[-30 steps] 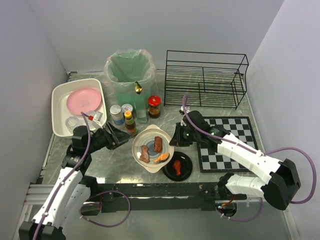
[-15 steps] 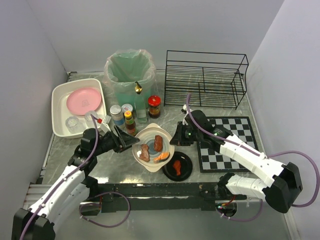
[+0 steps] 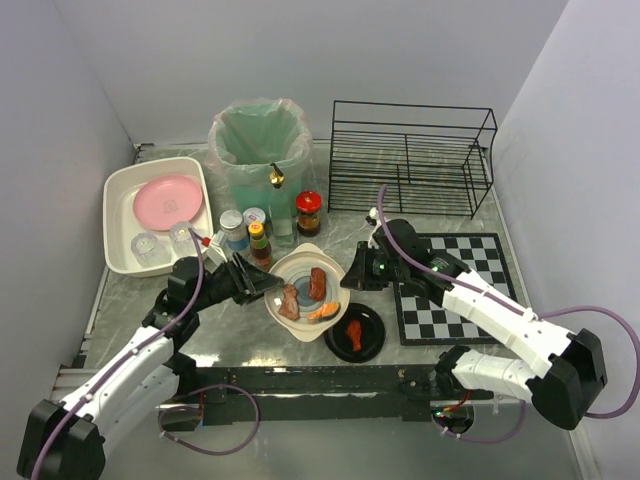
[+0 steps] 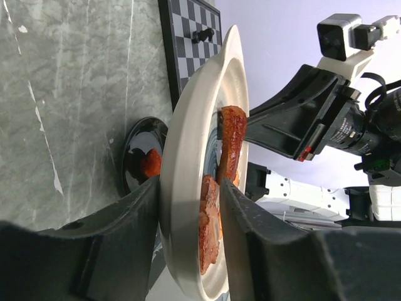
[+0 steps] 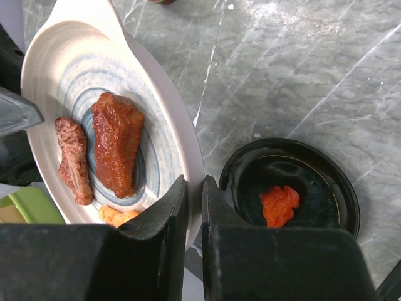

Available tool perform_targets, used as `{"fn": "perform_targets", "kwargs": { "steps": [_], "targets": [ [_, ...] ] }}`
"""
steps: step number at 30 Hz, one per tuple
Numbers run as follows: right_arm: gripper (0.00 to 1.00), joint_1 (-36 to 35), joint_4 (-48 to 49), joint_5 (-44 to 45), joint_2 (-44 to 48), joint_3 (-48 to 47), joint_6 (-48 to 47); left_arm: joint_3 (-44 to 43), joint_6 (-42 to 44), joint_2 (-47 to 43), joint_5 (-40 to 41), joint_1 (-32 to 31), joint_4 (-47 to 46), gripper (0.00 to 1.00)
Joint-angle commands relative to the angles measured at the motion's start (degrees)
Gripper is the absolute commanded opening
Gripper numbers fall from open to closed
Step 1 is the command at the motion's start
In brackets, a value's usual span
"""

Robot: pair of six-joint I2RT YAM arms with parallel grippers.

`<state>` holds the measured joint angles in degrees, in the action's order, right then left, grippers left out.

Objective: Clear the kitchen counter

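The grey marble-patterned tabletop (image 3: 250, 335) spreads under everything and is crowded in its middle. At its front middle is the round white plate with blue rings (image 3: 300, 265), carrying brown meat pieces (image 3: 317, 285). The left end effector (image 3: 266, 286) has its fingers part open around the plate's left rim. The right end effector (image 3: 350, 280) is almost closed and pinches the right rim. I judge the step is a handover of the plate from the right end effector to the left. Next, the left one must close on the plate and the right one let go.
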<state>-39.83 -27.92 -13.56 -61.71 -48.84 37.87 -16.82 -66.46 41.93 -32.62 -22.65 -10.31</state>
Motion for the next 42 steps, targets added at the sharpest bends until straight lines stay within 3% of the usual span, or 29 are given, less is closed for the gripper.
{"fn": "perform_targets", "kwargs": {
  "steps": [1,5,15,16,18,23,42],
  "targets": [
    [0.00,0.63,9.20,-4.72,3.70,-3.10,3.70,-0.23,-1.31,0.78,0.45,-1.34,-4.28,0.46],
    [0.00,0.81,9.64,-5.16,3.79,-2.84,3.88,-0.32,-1.40,1.48,1.15,-2.13,-4.63,0.44],
    [0.00,0.90,10.34,-5.77,4.14,-2.14,3.88,-0.58,-2.10,1.66,2.12,-2.92,-5.25,0.26],
    [0.00,0.90,10.34,-5.69,4.23,-2.05,3.79,-0.50,-2.27,1.57,2.04,-2.92,-5.77,0.29],
    [0.00,0.99,10.34,-5.68,4.23,-1.96,3.79,-0.23,-2.63,1.49,2.04,-3.01,-6.30,0.45],
    [0.00,0.99,10.96,-6.21,4.58,-1.61,3.88,-0.23,-2.98,1.57,2.47,-3.10,-6.66,0.64],
    [0.00,1.07,11.66,-8.76,5.11,-1.08,3.53,-1.46,-3.77,6.23,6.69,-4.68,-10.35,0.57]
  ]
}}
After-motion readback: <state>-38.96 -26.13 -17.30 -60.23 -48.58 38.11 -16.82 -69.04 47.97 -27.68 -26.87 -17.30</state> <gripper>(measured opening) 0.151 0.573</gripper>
